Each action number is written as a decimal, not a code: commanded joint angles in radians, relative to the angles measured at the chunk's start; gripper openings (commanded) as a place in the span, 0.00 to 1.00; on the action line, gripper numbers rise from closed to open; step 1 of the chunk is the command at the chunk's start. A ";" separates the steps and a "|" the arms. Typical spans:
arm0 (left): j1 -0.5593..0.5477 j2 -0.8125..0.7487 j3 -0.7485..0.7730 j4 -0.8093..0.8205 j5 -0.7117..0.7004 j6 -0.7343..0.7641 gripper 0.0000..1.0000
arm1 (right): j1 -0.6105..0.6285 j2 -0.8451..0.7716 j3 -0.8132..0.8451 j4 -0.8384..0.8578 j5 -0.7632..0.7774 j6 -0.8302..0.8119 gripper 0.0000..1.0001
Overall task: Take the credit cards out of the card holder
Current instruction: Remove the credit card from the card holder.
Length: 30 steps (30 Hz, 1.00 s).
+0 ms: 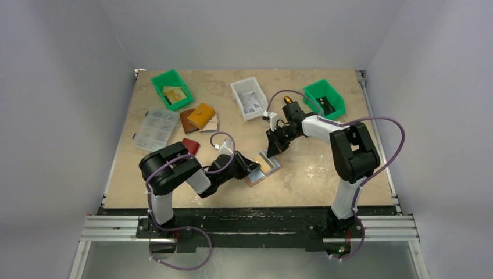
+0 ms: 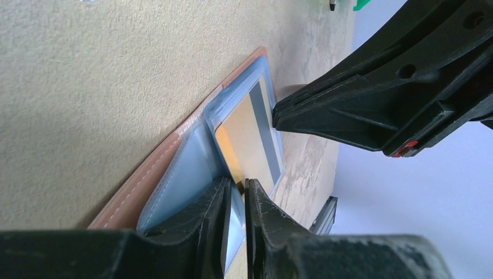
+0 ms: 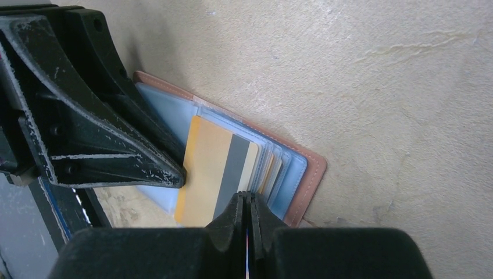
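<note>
Seen from above, the card holder [image 1: 256,179] lies open on the table [image 1: 325,168] between the two arms. The left pincer [image 1: 249,168] sits at its left end and the right pincer [image 1: 272,150] at its far side, so both are equally near. In the left wrist view, the left pincer [image 2: 236,187] is nearly pressed together on the edge of a clear sleeve [image 2: 186,174] just ahead of its tips. The tan-gold card [image 2: 247,142] lies crosswise ahead of it, and the right pincer [image 2: 278,116] touches the card's side. In the right wrist view, the right pincer [image 3: 247,200] is pressed together, apparently pinching the tan-gold card [image 3: 209,168] at its grey stripe. The card's long axis points straight ahead of the tips, and the left pincer [image 3: 177,174] bears on the sleeve to the left. The holder's leather rim [image 3: 314,168] lies ahead and to the right. The card should slide out straight back toward the right wrist.
</note>
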<state>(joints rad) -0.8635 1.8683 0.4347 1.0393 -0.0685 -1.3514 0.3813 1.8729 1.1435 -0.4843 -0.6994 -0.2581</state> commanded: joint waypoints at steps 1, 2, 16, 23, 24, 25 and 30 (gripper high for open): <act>0.026 0.045 -0.028 0.081 -0.023 -0.012 0.18 | 0.063 0.037 0.003 -0.078 -0.046 -0.046 0.01; 0.028 0.052 -0.030 0.089 -0.020 -0.015 0.18 | 0.069 0.039 0.006 -0.086 -0.050 -0.053 0.01; 0.076 0.238 -0.108 0.491 0.098 -0.017 0.00 | 0.096 0.057 0.030 -0.123 -0.029 -0.087 0.04; 0.123 0.284 -0.183 0.575 0.218 0.018 0.00 | 0.084 0.050 0.020 -0.090 0.063 -0.072 0.16; 0.124 0.289 -0.189 0.572 0.229 0.022 0.00 | 0.083 0.051 0.019 -0.088 0.073 -0.072 0.17; 0.125 0.293 -0.203 0.577 0.238 0.022 0.00 | 0.083 0.052 0.017 -0.087 0.085 -0.071 0.18; 0.151 0.276 -0.268 0.618 0.277 0.029 0.00 | 0.081 0.067 0.013 -0.077 0.123 -0.067 0.20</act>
<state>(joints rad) -0.7387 2.1056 0.2657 1.5467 0.1753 -1.4044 0.4576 1.8935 1.1877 -0.5465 -0.6758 -0.3244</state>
